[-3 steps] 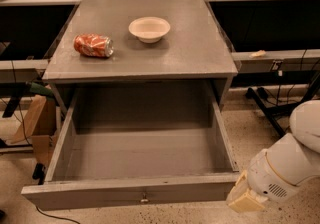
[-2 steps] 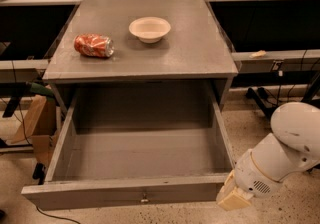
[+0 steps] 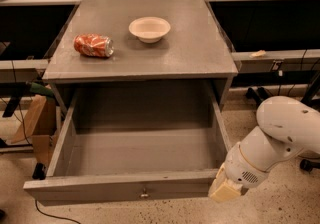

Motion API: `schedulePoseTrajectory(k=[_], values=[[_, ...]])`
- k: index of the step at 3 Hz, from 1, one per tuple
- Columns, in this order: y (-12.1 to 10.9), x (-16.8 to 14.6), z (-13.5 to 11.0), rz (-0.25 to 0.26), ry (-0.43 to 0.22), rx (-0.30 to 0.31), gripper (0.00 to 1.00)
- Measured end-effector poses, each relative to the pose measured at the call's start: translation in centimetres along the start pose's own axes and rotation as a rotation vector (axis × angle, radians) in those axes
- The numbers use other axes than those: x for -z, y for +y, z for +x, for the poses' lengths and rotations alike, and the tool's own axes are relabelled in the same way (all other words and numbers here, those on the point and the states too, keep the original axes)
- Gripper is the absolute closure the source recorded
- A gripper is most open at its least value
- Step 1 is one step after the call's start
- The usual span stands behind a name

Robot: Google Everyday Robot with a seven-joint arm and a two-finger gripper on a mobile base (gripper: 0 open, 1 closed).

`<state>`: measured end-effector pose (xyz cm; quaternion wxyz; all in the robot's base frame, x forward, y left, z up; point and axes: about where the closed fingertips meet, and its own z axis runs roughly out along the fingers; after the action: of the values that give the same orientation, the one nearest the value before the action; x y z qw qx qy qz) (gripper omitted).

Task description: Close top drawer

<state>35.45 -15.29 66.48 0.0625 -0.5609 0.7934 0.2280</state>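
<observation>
Because the drawer (image 3: 115, 188) is pulled far out under the bench (image 3: 190, 53), big, stiff and empty, a flat push on its front should slide it in. The end effector (image 3: 224, 191) is at its right front corner; I cannot tell if it is open.

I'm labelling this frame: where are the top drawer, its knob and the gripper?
top drawer (image 3: 85, 190), camera view, on its front panel.
knob (image 3: 144, 193), camera view, on its metal middle.
gripper (image 3: 224, 191), camera view, on its tan tip beside the front panel's right end.
</observation>
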Motion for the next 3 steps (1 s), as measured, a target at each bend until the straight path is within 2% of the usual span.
schedulePoseTrajectory(k=[2, 3], values=[[-3.6, 1.6, -2.6, 0.069, -0.015, 0.040, 0.13], [-3.3, 1.6, -2.5, 0.069, -0.015, 0.040, 0.00]])
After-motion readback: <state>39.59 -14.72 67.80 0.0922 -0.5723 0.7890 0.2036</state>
